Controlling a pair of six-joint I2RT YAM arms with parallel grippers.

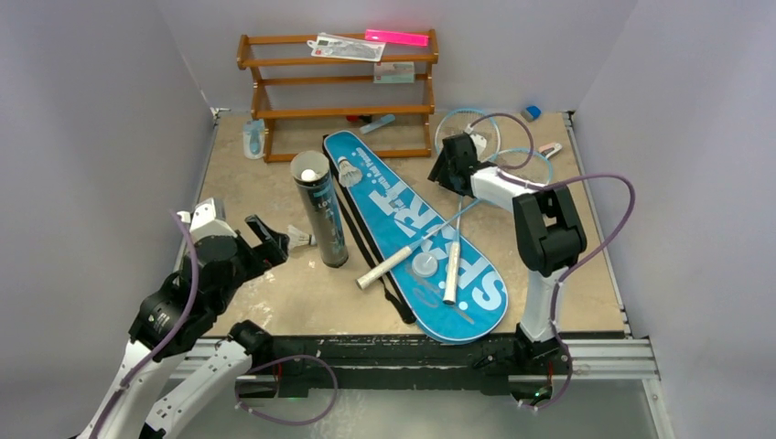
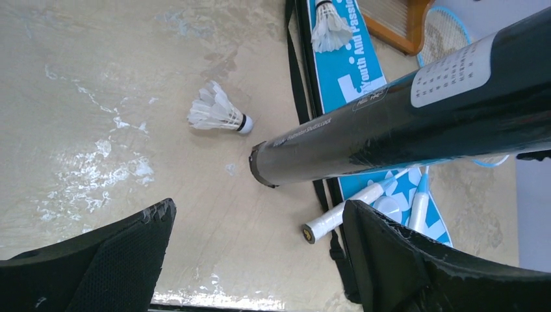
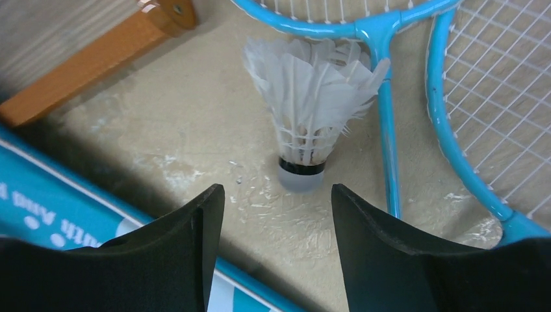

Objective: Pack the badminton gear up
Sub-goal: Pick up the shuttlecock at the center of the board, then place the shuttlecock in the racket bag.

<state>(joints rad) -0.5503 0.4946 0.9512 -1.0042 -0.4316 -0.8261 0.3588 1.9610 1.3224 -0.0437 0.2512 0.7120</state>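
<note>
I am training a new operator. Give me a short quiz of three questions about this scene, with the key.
1. True or false: the black tube stands upright on the table.
2. Choose one: what lies just ahead of the right fingers? A) a shuttlecock B) a racket handle C) the black tube
3. Fill in: both white racket handles lie across the blue ____.
Key: 1 true; 2 A; 3 bag.

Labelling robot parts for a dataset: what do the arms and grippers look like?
The left arm and right arm have black joints and white links, each trailing a purple cable. The left gripper and right gripper have black wedge-shaped fingers.
</note>
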